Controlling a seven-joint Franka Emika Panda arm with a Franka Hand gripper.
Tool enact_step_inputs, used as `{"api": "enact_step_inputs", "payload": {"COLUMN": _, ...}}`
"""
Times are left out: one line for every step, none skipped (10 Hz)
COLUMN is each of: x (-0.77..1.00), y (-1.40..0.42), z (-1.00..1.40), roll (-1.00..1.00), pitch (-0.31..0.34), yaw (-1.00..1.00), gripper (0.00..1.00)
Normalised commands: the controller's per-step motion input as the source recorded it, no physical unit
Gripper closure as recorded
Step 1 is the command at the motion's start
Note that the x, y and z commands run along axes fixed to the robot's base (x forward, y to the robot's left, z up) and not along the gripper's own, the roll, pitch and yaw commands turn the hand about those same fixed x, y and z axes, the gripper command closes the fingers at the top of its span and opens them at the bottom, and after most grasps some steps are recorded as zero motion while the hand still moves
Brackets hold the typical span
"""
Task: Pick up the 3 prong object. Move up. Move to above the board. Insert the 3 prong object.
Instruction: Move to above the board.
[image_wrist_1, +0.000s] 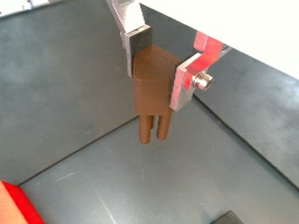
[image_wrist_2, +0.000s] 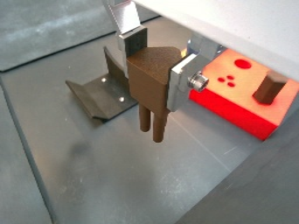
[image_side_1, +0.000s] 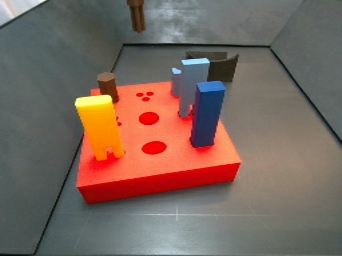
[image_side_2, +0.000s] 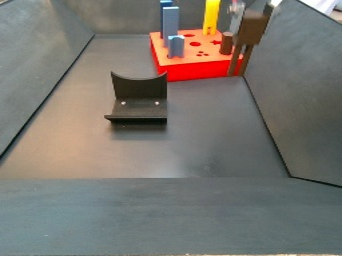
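Note:
My gripper (image_wrist_1: 162, 66) is shut on the 3 prong object (image_wrist_1: 152, 96), a dark-brown post gripped at its wider top between the silver fingers, with its thin prongs hanging down above the grey floor. Both wrist views show it (image_wrist_2: 149, 87). In a side view the gripper (image_side_2: 247, 22) holds the object (image_side_2: 243, 55) in the air beside the board (image_side_2: 187, 62), not over it. The red board (image_side_1: 167, 160) shows its cluster of three small holes (image_side_1: 142, 97). The object also shows at the edge of that side view (image_side_1: 135, 14), beyond the board.
On the board stand a yellow block (image_side_1: 98, 125), three blue blocks (image_side_1: 206, 112) and a stubby brown peg (image_side_1: 107, 87). The dark fixture (image_side_2: 136, 100) stands on the floor away from the board and shows in a wrist view (image_wrist_2: 103, 92). Grey walls ring the floor.

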Motion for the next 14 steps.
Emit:
{"api": "enact_step_inputs", "payload": {"x": 0.03, "y": -0.06, "z": 1.00, "roll": 0.09, "pitch": 0.096, "yaw": 0.02, "gripper": 1.00}}
{"api": "enact_step_inputs", "payload": {"x": 0.03, "y": -0.06, "z": 1.00, "roll": 0.09, "pitch": 0.094, "yaw": 0.02, "gripper": 1.00}}
{"api": "enact_step_inputs", "payload": {"x": 0.03, "y": -0.05, "z": 1.00, "roll": 0.09, "pitch": 0.091, "yaw": 0.02, "gripper": 1.00}}
{"api": "enact_step_inputs", "payload": {"x": 0.02, "y": -0.05, "z": 1.00, "roll": 0.09, "pitch": 0.093, "yaw": 0.03, "gripper": 1.00}}
{"api": "enact_step_inputs", "payload": {"x": 0.02, "y": -0.04, "z": 1.00, "roll": 0.10, "pitch": 0.094, "yaw": 0.03, "gripper": 1.00}}
{"api": "enact_step_inputs", "payload": {"x": 0.02, "y": -0.04, "z": 1.00, "roll": 0.10, "pitch": 0.091, "yaw": 0.03, "gripper": 1.00}}
{"api": "enact_step_inputs", "payload": {"x": 0.01, "y": -0.03, "z": 0.90, "roll": 0.09, "pitch": 0.087, "yaw": 0.03, "gripper": 1.00}}
{"api": "enact_step_inputs", "payload": {"x": 0.01, "y": -0.01, "z": 0.70, "roll": 0.09, "pitch": 0.085, "yaw": 0.03, "gripper": 1.00}}
{"api": "enact_step_inputs", "payload": {"x": 0.00, "y": -0.01, "z": 0.55, "roll": 0.09, "pitch": 0.086, "yaw": 0.03, "gripper": 1.00}}
{"api": "enact_step_inputs", "payload": {"x": 0.00, "y": -0.01, "z": 0.45, "roll": 0.09, "pitch": 0.086, "yaw": 0.03, "gripper": 1.00}}
{"api": "enact_step_inputs", "payload": {"x": 0.00, "y": -0.01, "z": 0.25, "roll": 0.09, "pitch": 0.085, "yaw": 0.04, "gripper": 1.00}}
{"api": "enact_step_inputs", "payload": {"x": 0.25, "y": -1.00, "z": 0.00, "roll": 0.12, "pitch": 0.439, "yaw": -0.73, "gripper": 1.00}}
{"api": "enact_step_inputs", "payload": {"x": 0.25, "y": -1.00, "z": -0.01, "roll": 0.11, "pitch": 0.427, "yaw": -0.72, "gripper": 1.00}}
{"api": "enact_step_inputs", "payload": {"x": 0.27, "y": -1.00, "z": 0.00, "roll": 0.05, "pitch": 0.365, "yaw": -0.44, "gripper": 1.00}}
